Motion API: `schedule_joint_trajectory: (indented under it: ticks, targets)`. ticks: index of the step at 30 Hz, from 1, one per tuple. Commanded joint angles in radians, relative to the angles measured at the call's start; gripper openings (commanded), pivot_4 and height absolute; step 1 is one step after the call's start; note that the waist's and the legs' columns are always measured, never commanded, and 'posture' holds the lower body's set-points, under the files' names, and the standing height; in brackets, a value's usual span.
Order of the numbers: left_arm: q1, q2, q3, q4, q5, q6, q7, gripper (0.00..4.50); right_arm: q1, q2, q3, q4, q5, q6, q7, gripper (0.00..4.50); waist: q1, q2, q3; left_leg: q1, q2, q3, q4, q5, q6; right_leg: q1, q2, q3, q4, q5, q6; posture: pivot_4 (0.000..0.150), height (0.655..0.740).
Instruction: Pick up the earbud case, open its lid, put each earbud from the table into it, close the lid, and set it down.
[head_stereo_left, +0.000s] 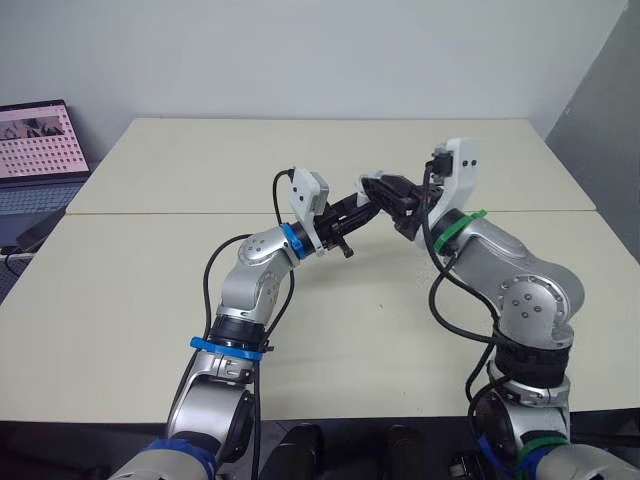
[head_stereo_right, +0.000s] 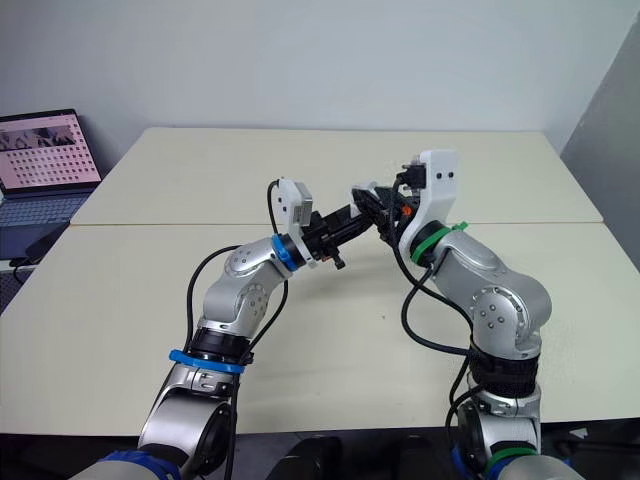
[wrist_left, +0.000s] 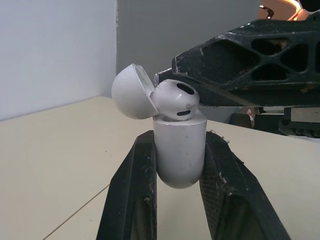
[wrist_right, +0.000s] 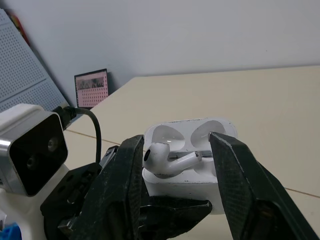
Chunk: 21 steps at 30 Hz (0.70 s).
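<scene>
The cream table (head_stereo_left: 150, 300) spans the whole scene, with a seam running across it under the two arms; at its far left corner, off the tabletop, you see an open laptop (head_stereo_left: 35, 150) with a lit screen. Above the middle of the table the two grippers meet tip to tip, both raised well clear of the surface. The left gripper (wrist_left: 179, 137) points up and to the right, its two black fingers clamped on the flanks of the white earbud case (wrist_right: 180, 186), which stands upright between them with its rounded base down. The right gripper (wrist_right: 177, 140) reaches in from the opposite side, its fingers apart and straddling the top of the case. The lid (wrist_left: 130, 92) is hinged back and open, its two hollow cups visible in the right wrist view. One white earbud (wrist_left: 175, 100) lies across the mouth of the case, head up and not seated; whether a right finger touches it you cannot quite tell, as the angle is poor
</scene>
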Motion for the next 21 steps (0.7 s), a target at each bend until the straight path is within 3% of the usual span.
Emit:
schedule_joint_trajectory:
  ticks: [1, 21]
  targets:
    - [-0.023, -0.001, -0.002, -0.044, -0.006, -0.021, -0.009, 0.75, -0.008, -0.029, 0.054, -0.031, -0.043, -0.049, 0.030, 2.11, 0.000, 0.000, 0.000, 0.000, 0.000, 0.000, 0.000, 0.000, 0.000, 0.000, 0.000, 0.000, 0.000, 0.000, 0.000, 0.150, 0.7400]
    - [-0.017, -0.002, -0.001, -0.048, -0.003, -0.020, -0.005, 0.75, -0.011, -0.168, 0.226, -0.053, -0.235, -0.173, 0.158, 2.11, 0.000, 0.000, 0.000, 0.000, 0.000, 0.000, 0.000, 0.000, 0.000, 0.000, 0.000, 0.000, 0.000, 0.000, 0.000, 0.150, 0.7400]
